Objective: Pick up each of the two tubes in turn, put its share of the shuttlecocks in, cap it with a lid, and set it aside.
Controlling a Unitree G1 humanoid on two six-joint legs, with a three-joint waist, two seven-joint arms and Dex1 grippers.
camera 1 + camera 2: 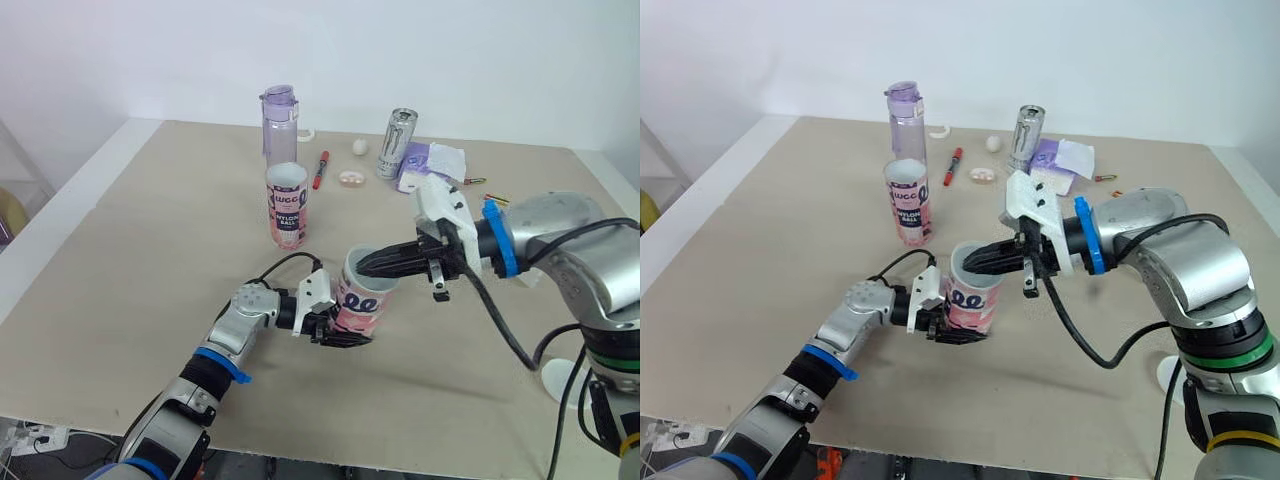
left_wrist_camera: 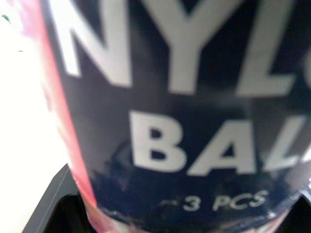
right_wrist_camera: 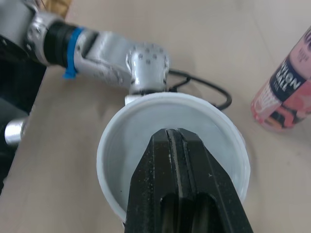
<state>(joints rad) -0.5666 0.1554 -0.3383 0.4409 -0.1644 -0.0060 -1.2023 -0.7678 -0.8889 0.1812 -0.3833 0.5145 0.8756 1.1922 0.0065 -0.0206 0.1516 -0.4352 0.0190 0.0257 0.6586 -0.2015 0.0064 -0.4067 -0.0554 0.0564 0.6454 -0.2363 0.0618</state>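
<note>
A pink and white tube (image 1: 360, 302) marked NYLON BALL (image 2: 194, 121) stands near the table's front, and my left gripper (image 1: 340, 335) is shut on its lower part. My right gripper (image 1: 366, 265) is shut, with nothing visible between its fingers. Its tip sits at the tube's white round top (image 3: 146, 145). I cannot tell whether that white surface is a lid or the tube's inside. A second matching tube (image 1: 287, 205) stands upright farther back to the left, apart from both grippers.
Along the back stand a purple bottle (image 1: 280, 120), a silver can (image 1: 397, 143) and a purple and white packet (image 1: 430, 160). A red marker (image 1: 322, 168) and a small white ball (image 1: 360, 146) lie there too. A white disc (image 1: 556, 380) lies by the front right edge.
</note>
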